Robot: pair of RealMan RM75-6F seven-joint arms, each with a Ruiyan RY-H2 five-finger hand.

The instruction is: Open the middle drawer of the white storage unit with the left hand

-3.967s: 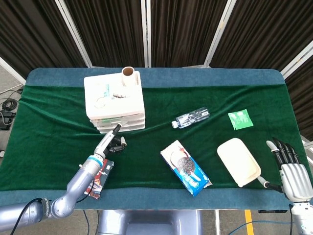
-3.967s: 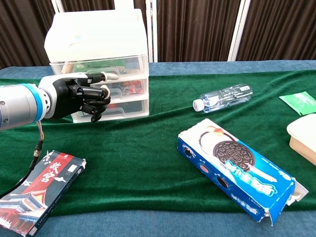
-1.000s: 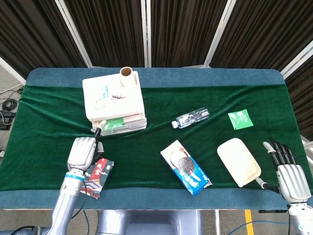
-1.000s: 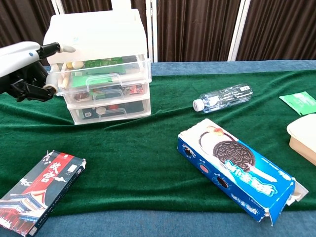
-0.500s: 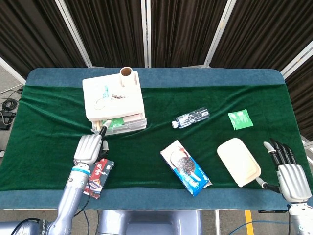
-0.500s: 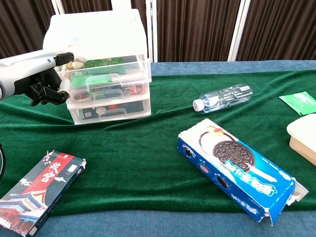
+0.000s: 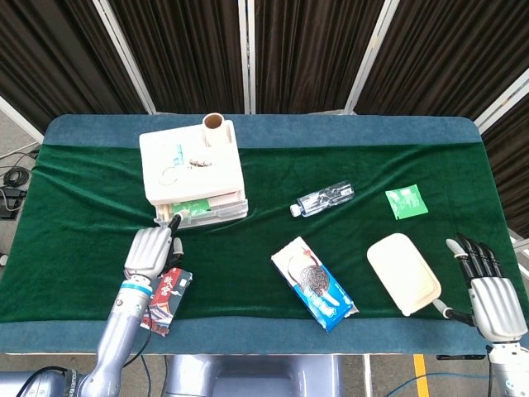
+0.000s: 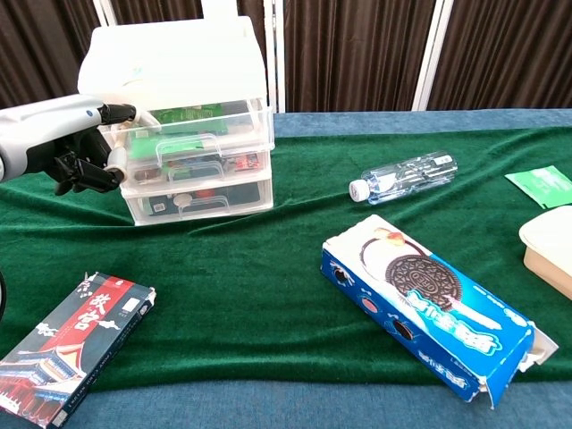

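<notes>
Head view first: white storage unit [image 7: 193, 177] sitting toward the back left of the green surface [image 7: 264, 248], roll of something [image 7: 216, 126] standing on its top; left robot hand [image 7: 150, 251] just in front of the unit's left front corner, one finger reaching up to the drawer fronts, the rest looking loosely curled, holding nothing as far as can be told; red and black box [image 7: 166, 299] lying right beside that wrist; right robot hand [image 7: 483, 281] parked at the far right edge, fingers spread, nothing in it, thumb tip close by the cream container; also around: water bottle [image 7: 323, 198], cookie box [image 7: 314, 284], cream container [image 7: 402, 273], green packet [image 7: 406, 202]. Chest view next: top drawer [image 8: 192, 130] looks pulled out a little, middle drawer [image 8: 195, 164] sticking out only slightly, so not really opened yet; left robot hand [image 8: 63, 147] at the unit's left edge, fingertip up by the top drawer's corner, curled fingers hanging level with the middle one; right hand not visible here. To do this step well, probably best to drop the fingertips lower and over to the middle drawer's handle [image 8: 183, 164], hook under the lip, then pull straight toward the front edge; pulling at the corner risks dragging the whole unit or skewing the drawer; worth keeping clear of the top drawer too.
</notes>
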